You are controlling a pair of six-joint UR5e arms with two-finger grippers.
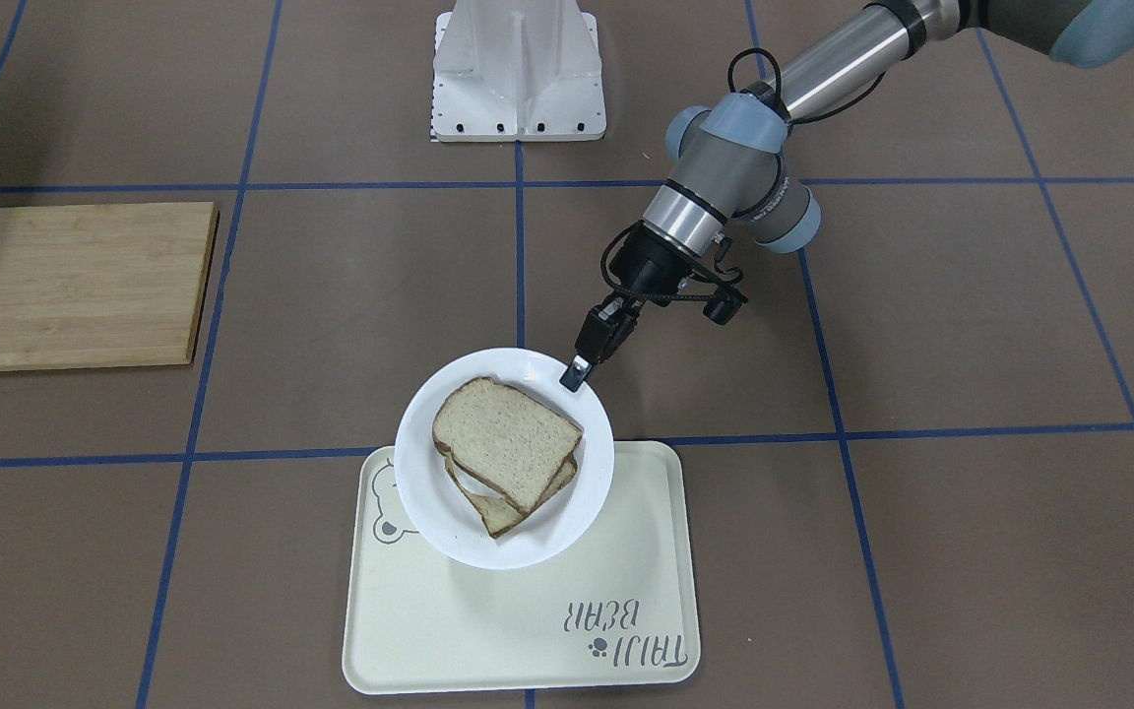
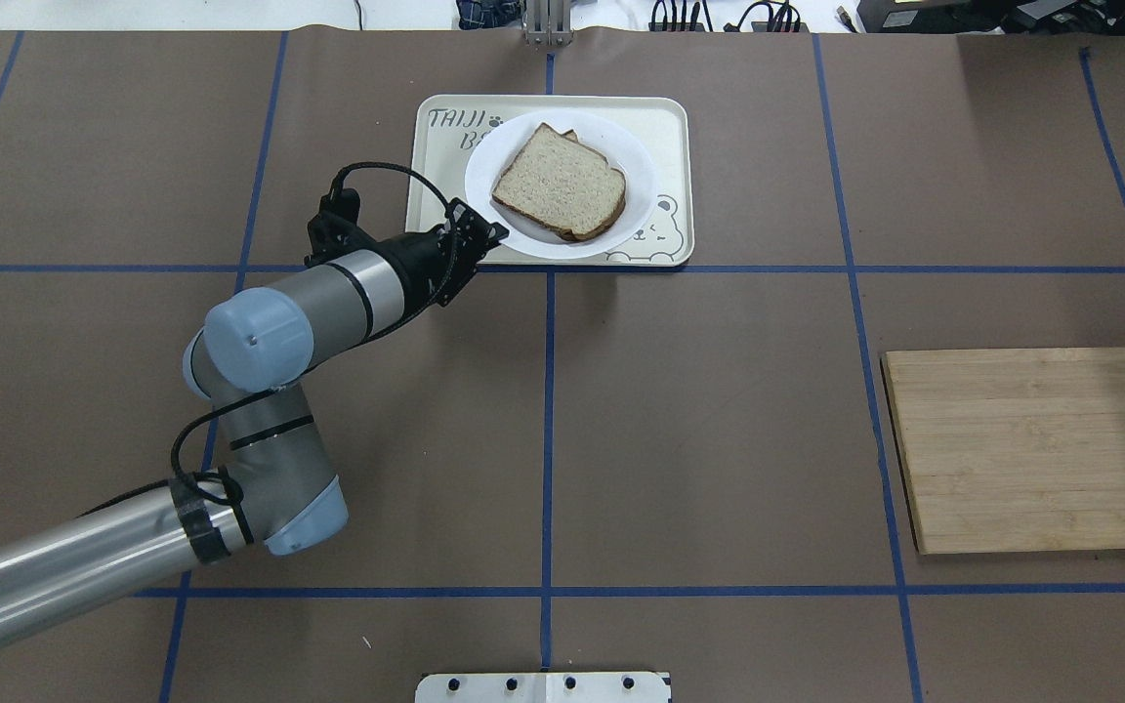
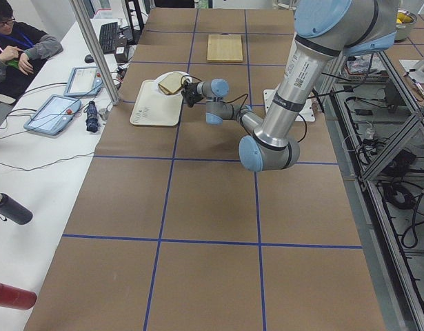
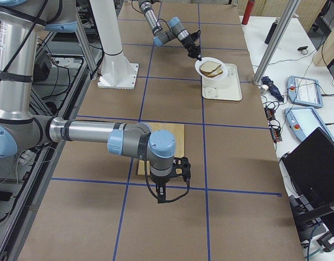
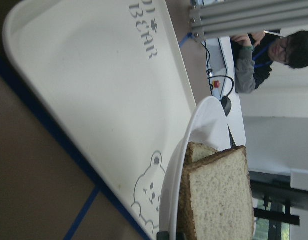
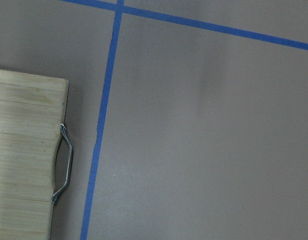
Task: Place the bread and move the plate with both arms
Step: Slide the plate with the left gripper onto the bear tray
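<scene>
- Left gripper (image 1: 577,374): clamped on the rim of the plate (image 1: 567,512), on the side facing the robot's base
- Plate: tilted, overlapping the bear-drawing corner of the tray (image 1: 528,630), with its gripped edge reaching past the tray over the table (image 1: 921,325)
- Bread (image 1: 506,438): lies flat on the plate as the top slice, stacked on a lower slice (image 1: 508,514)
- Right gripper (image 4: 165,194): points down at the near edge of the cutting board (image 1: 70,286), well apart from the plate; finger state cannot be told
</scene>
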